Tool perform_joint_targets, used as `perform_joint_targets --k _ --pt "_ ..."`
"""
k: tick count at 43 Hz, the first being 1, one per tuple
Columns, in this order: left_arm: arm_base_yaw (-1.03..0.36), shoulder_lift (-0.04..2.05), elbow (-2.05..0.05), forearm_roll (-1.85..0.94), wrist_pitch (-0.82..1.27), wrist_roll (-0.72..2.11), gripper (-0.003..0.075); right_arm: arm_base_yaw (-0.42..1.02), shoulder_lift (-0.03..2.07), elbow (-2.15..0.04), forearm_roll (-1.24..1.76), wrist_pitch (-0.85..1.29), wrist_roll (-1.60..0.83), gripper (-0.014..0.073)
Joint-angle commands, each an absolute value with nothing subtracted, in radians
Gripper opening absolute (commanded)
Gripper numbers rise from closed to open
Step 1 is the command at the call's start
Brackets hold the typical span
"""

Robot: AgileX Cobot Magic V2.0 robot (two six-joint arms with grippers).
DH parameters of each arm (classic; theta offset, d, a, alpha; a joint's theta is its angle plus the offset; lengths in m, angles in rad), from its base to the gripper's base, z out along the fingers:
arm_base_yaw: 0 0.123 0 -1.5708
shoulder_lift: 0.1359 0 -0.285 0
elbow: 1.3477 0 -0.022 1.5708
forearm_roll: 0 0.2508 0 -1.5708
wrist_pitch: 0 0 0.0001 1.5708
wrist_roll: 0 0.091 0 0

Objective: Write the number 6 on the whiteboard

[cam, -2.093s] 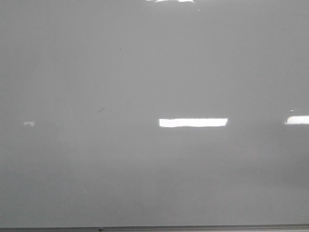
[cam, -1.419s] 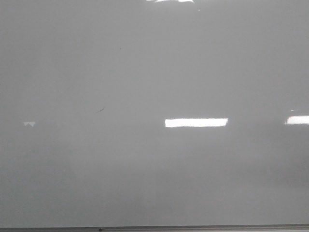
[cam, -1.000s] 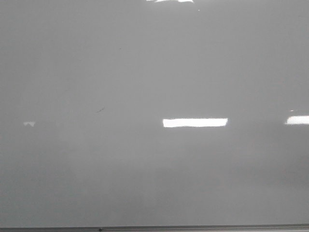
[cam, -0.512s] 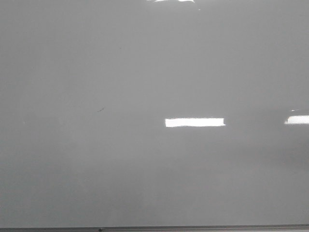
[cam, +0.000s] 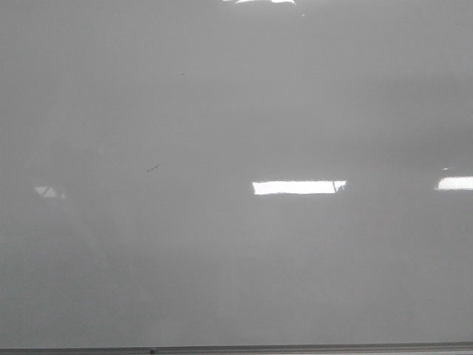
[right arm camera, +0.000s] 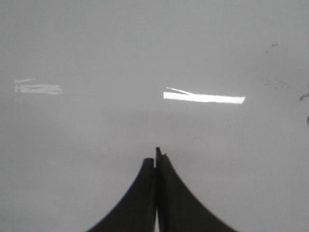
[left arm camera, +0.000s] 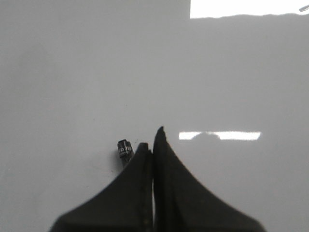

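Whiteboard (cam: 236,111) fills the front view w/ no 6 drawn, just a tiny dark speck (cam: 152,168). Left end effector (left arm camera: 152,145) pressed together (small dark cylindrical tip (left arm camera: 124,149) beside it); right end effector (right arm camera: 156,159) pressed together too.

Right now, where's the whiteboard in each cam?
Front view: the whiteboard fills the picture, and its frame edge runs along the bottom.
Left wrist view: the whiteboard fills everything behind the left gripper. No frame edge shows.
Right wrist view: the whiteboard fills everything behind the right gripper. No frame edge shows.
Shared landmark: a bright rectangular light reflection on the board shows in all three views, though perhaps not at the same spot.
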State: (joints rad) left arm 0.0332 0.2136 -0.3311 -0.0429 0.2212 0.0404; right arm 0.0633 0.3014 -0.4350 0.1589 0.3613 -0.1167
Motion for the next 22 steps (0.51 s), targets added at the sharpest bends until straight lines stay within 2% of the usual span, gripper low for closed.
perform_joint_targets --k 1,6,9,10,13,15,18,20,22 --pt "0.033 0.260 -0.374 -0.045 0.159 0.037 -0.0020 0.066 0.351 -0.474 0.172 0.296 -0.118 -0.0068" --pt "0.033 0.267 -0.374 -0.045 0.159 0.037 -0.0014 0.066 0.355 -0.474 0.172 0.296 -0.118 -0.0033" --pt "0.033 0.267 -0.374 -0.045 0.159 0.037 0.0043 0.066 0.355 -0.474 0.172 0.293 -0.118 0.0078" --pt "0.033 0.267 -0.374 -0.045 0.160 0.037 0.0075 0.066 0.355 -0.474 0.172 0.293 -0.118 0.0143" --pt "0.033 0.267 -0.374 -0.045 0.160 0.037 0.0212 0.066 0.355 -0.474 0.172 0.295 -0.118 0.0318" --pt "0.033 0.267 -0.374 -0.045 0.160 0.037 0.0352 0.066 0.355 -0.474 0.172 0.295 -0.118 0.0451" --pt "0.033 0.267 -0.374 -0.050 0.158 0.037 0.0538 0.066 0.355 -0.474 0.172 0.295 -0.118 0.0587" --pt "0.033 0.267 -0.374 -0.050 0.158 0.037 0.0611 0.066 0.355 -0.474 0.172 0.295 -0.118 0.0629" --pt "0.033 0.267 -0.374 -0.052 0.158 0.037 0.0653 0.066 0.355 -0.474 0.172 0.295 -0.118 0.0660"
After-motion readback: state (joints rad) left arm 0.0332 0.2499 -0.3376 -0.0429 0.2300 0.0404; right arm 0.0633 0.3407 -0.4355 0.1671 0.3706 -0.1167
